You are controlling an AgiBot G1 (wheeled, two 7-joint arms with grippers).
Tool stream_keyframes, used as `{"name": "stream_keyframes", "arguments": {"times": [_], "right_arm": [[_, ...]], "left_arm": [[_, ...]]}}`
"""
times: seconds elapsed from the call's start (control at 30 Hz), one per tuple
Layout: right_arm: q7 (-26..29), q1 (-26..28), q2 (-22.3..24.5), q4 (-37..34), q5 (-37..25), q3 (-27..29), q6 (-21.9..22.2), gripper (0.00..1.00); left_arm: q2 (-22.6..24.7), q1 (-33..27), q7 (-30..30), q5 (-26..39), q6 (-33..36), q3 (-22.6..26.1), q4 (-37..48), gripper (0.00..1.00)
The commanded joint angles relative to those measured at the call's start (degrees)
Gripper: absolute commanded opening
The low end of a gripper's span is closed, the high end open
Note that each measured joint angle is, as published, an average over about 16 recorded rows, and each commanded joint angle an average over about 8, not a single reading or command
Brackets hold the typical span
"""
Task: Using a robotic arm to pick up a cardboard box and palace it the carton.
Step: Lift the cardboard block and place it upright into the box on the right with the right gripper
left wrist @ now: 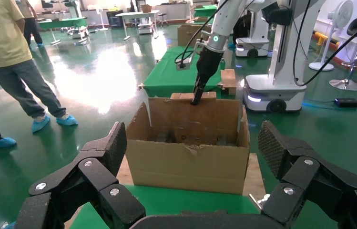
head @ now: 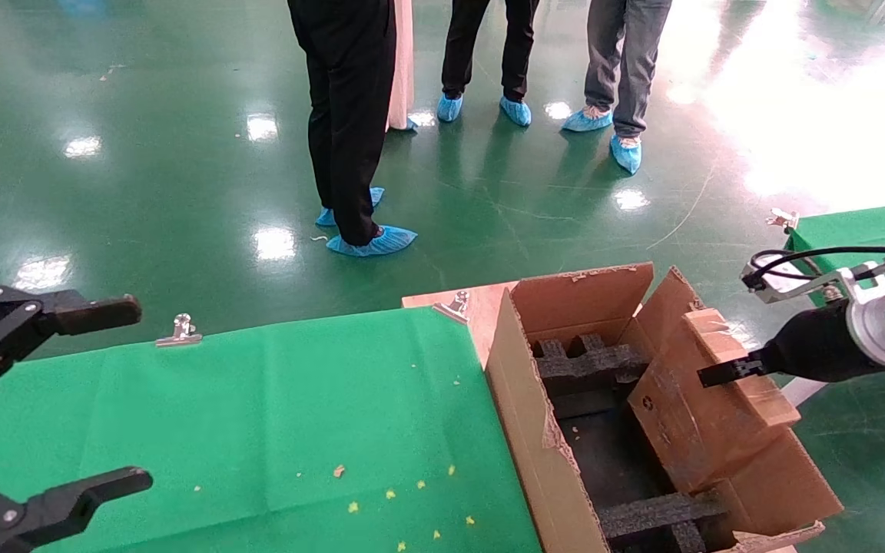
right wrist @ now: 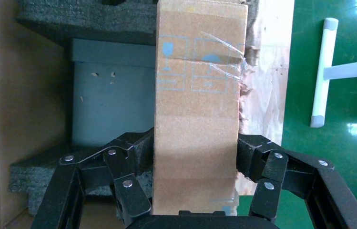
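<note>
Glossy green floor [head: 181, 153] reflects bright light; white fan [left wrist: 331, 33] beyond.

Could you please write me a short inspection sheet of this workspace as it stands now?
Surface: green cloth clipped to the table.
Job's things: cardboard box held tilted over the open carton; black foam blocks line the carton.
Clutter: small yellow crumbs on the cloth.
Grippers: right gripper shut on the cardboard box; left gripper open, idle above the cloth.
Cables: black cable at the right wrist.
Surroundings: glossy green floor; four people in blue shoe covers stand beyond the table.
</note>
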Motion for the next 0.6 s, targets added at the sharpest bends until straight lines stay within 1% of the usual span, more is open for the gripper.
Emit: {"name": "stream_keyframes", "arguments": {"times": [0.03,0.3,0.6], "right_arm": [[-0.03,-1.04,-0.52,-0.40,0.46,0.06,0.63,0.00],[-1.65,-5.23,-2.53,-2.82,2.38,0.63,2.68,0.00],[-3.87,-9.12,-4.56,-6.12,4.50,1.36,3.26,0.00]], "left_arm": [[0.00,0.00,0.00,0.00,0.00,0.00,0.00,1.00],[-0.01,0.00,0.01,-0.01,-0.01,0.01,0.00,1.00],[-0.01,-0.01,0.01,-0.02,-0.01,0.03,0.00,1.00]]}}
